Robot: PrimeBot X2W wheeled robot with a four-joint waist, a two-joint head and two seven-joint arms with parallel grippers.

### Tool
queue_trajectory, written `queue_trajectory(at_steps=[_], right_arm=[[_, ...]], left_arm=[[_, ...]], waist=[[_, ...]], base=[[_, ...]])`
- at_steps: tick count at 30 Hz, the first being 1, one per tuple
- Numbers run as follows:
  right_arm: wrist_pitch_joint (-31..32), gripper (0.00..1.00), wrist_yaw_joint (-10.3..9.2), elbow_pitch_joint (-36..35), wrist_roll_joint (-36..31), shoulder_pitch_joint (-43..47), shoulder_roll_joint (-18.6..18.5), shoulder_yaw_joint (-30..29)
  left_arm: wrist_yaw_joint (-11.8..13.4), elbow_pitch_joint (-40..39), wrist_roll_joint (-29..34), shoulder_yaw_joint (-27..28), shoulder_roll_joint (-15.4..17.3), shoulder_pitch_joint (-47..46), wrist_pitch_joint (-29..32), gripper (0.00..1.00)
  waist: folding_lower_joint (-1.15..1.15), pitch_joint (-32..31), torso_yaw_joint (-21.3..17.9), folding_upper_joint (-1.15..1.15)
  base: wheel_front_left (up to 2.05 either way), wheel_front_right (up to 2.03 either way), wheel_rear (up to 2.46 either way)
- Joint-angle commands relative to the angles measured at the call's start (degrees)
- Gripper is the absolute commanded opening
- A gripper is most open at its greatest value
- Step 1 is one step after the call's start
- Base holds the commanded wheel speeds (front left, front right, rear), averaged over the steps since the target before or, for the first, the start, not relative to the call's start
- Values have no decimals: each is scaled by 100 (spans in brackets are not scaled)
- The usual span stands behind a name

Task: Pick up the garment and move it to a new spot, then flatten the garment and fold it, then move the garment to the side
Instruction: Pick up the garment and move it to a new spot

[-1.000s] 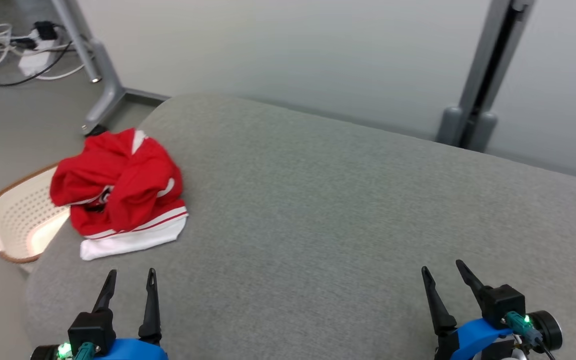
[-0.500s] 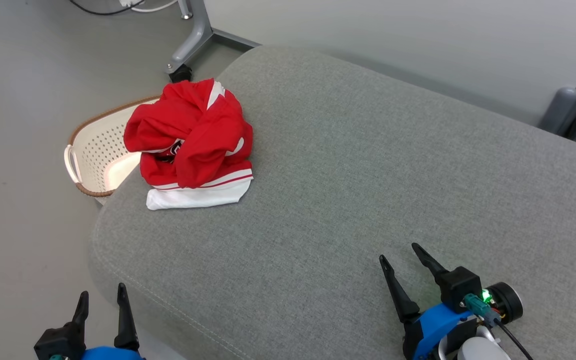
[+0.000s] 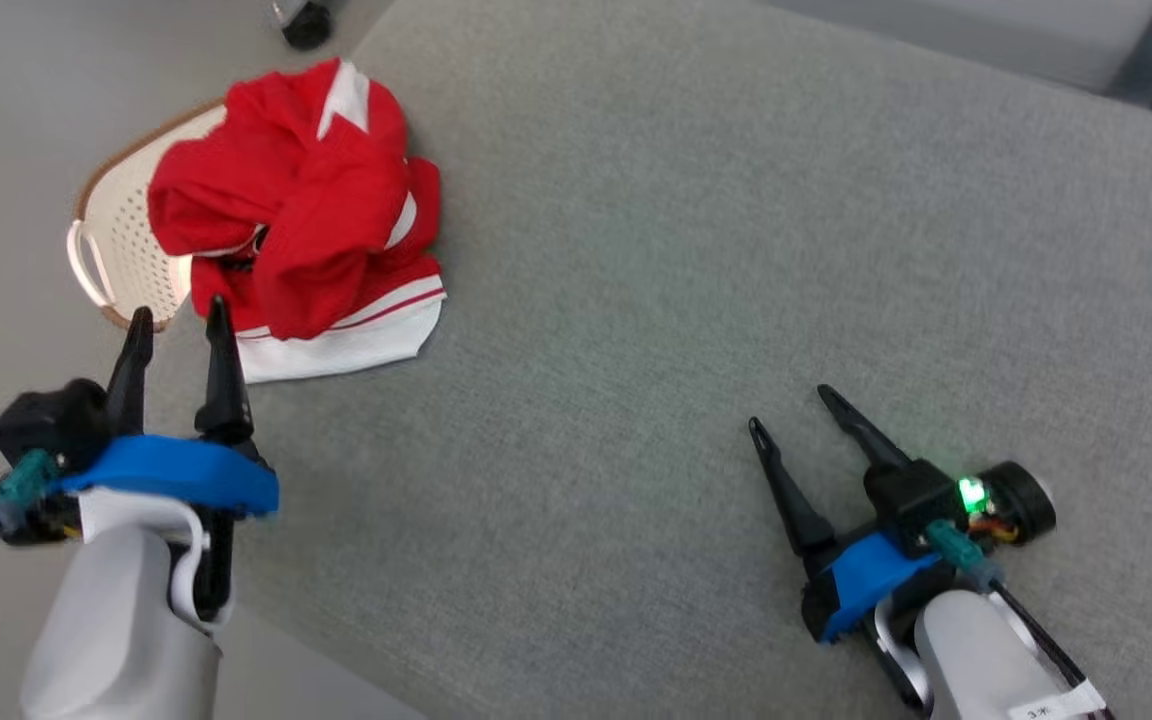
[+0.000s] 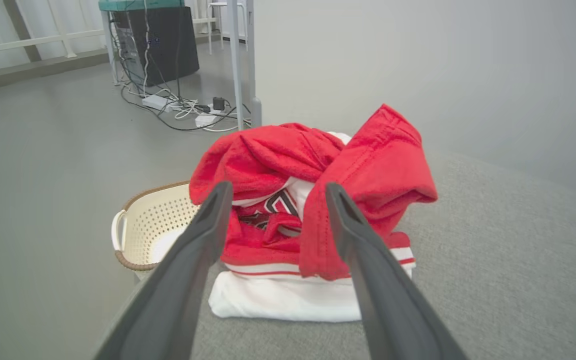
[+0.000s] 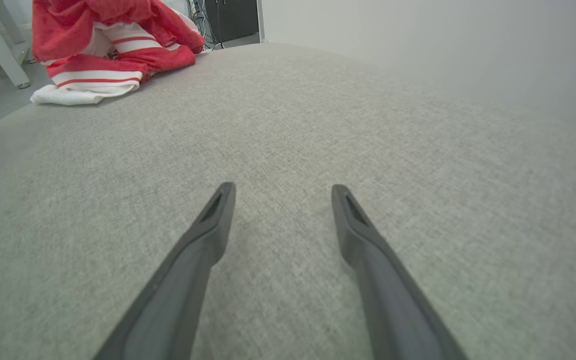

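Locate the crumpled red-and-white garment (image 3: 306, 210) on the grey cushion's (image 3: 686, 250) left corner, beside the basket (image 3: 106, 230). Its dark print is unreadable. Your left gripper (image 3: 179, 308) and right gripper (image 3: 790, 408) are both spread and empty.

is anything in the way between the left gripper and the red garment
Nothing visible does. The open left gripper points straight at the crumpled red and white garment, with just grey cushion between its fingertips and the cloth. The perforated basket stands off to the side, past the cushion's edge, out of the line of approach.
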Motion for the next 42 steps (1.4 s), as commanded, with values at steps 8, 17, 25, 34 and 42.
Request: queue_trajectory(at_steps=[8,17,25,34,42], right_arm=[[5,100,-7,-307,-216,-419,-133,103],[24,100,-12,-522,-272,-616,-162,163],[33,100,-13,-581,-291,-619,-155,77],[33,100,-13,-612,-239,-537,-118,-51],[17,100,-7,-658,-61,-330,-4,-149]], left_arm=[[-2,742,-1093,-854,832,-1442,-15,100],[-2,1851,-2213,-1640,1373,-2364,458,100],[-3,2312,-2846,-2172,1446,-2613,1043,0],[-3,2186,-3270,-2642,1586,-2672,729,0],[-3,1444,-3261,-3246,1917,-2952,124,0]], waist=[[-1,743,-282,0],[-1,1123,-637,0],[-1,1260,-793,0],[-1,1142,-883,0],[-1,765,-1124,0]], base=[[0,0,0],[0,0,0],[0,0,0],[0,0,0],[0,0,0]])
